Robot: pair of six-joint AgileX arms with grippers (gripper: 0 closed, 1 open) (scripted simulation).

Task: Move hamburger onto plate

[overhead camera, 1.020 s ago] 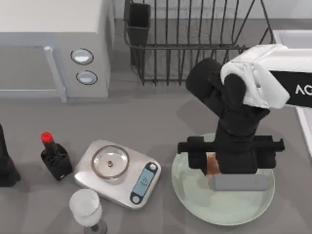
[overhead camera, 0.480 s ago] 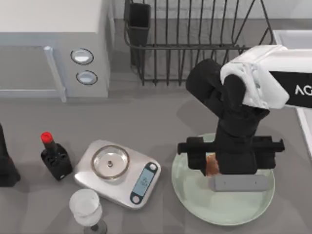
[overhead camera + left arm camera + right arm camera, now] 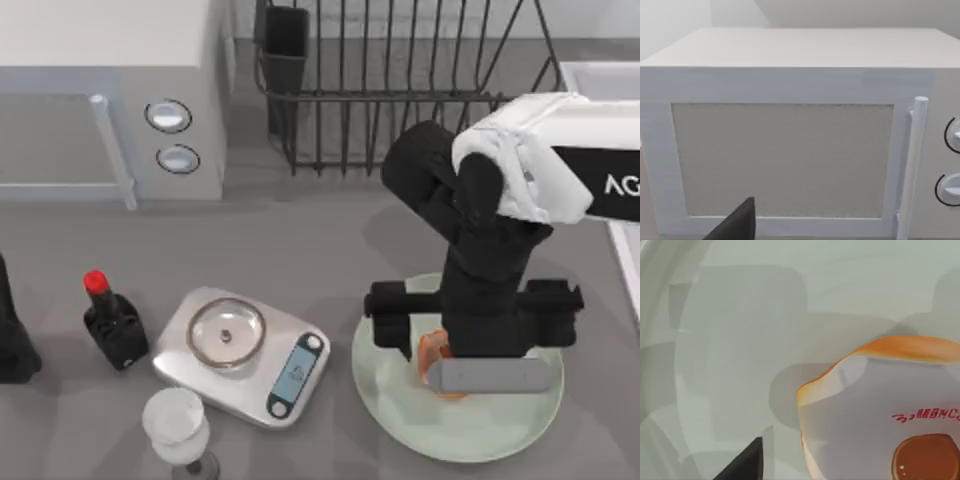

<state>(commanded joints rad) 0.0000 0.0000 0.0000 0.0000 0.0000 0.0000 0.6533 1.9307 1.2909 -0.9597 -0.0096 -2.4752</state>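
Your right gripper (image 3: pixel 447 362) low over the large round pale mint-green glossy plate (image 3: pixel 400 425), jaws spread wide, small rounded orange-tan hamburger (image 3: pixel 431 352) lying on the plate just below them, apparently released, left arm parked facing the white microwave (image 3: pixel 790 135).

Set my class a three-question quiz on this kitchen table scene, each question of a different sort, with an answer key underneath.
1. True or false: the hamburger is over the plate.
2. Multiple choice: what lies directly left of the plate in the top view? A) dish rack B) kitchen scale C) microwave
3. Fill in: the right gripper is above the ____.

Key: 1 true; 2 B; 3 plate
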